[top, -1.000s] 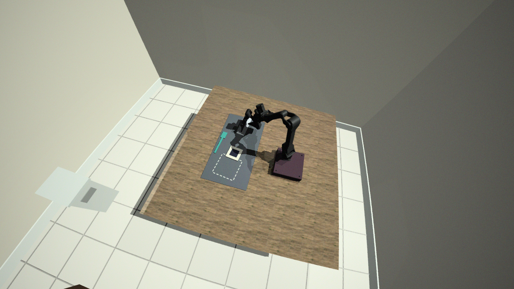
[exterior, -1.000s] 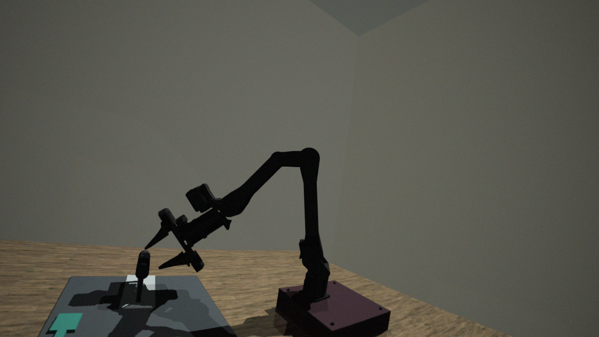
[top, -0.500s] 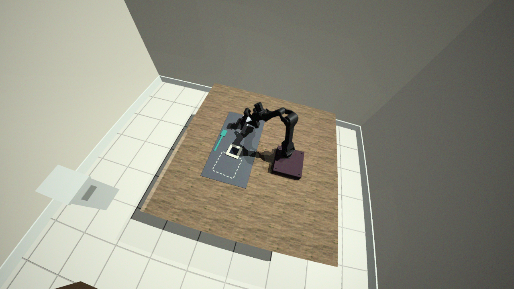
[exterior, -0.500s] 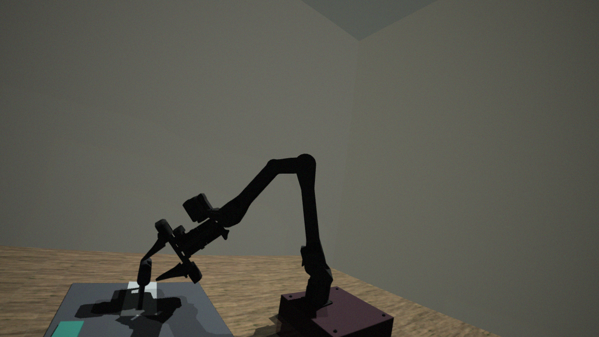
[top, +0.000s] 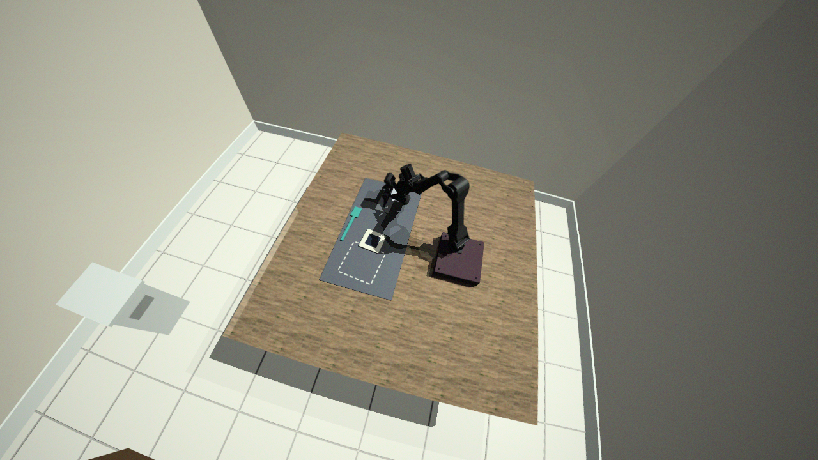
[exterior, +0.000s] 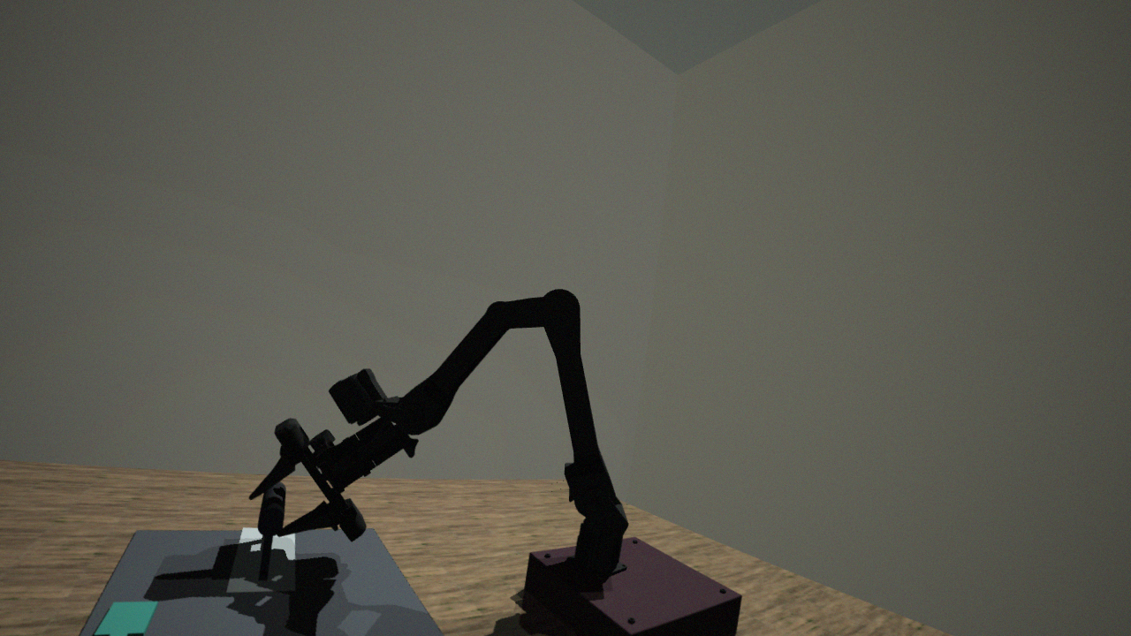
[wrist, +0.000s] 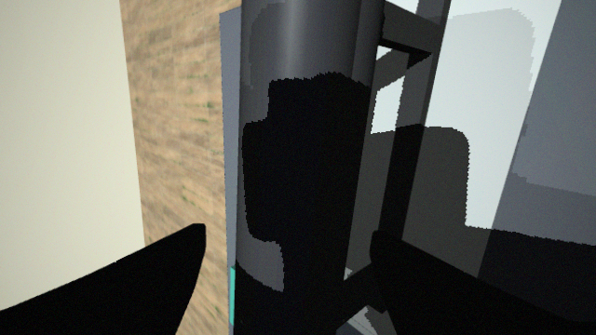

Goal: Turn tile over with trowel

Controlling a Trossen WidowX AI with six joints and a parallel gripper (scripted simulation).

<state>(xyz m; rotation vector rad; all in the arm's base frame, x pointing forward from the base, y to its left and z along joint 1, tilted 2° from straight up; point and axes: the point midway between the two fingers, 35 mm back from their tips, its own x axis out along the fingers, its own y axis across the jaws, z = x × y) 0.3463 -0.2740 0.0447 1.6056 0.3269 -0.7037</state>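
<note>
The white tile (top: 372, 240) lies flat on the grey mat (top: 381, 287), its dark square mark facing up, partly in shadow. It overlaps the far edge of the dashed outline (top: 371, 283). The trowel (exterior: 272, 506) (wrist: 317, 46) has a pale flat blade resting on the mat's far part and a thick dark handle rising steeply from it. The arm hides most of the trowel in the top view. My gripper (exterior: 266, 515) (wrist: 290, 238) is open, its fingers on either side of the upper handle, with a visible gap on each side in the wrist view.
A teal paddle-shaped tool (top: 355, 212) (exterior: 126, 617) (wrist: 232, 295) lies along the mat's left side, beyond and left of the tile. The purple arm base (top: 460, 266) (exterior: 633, 589) stands on the wooden table (top: 365, 337) right of the mat. Arm shadows cross the mat.
</note>
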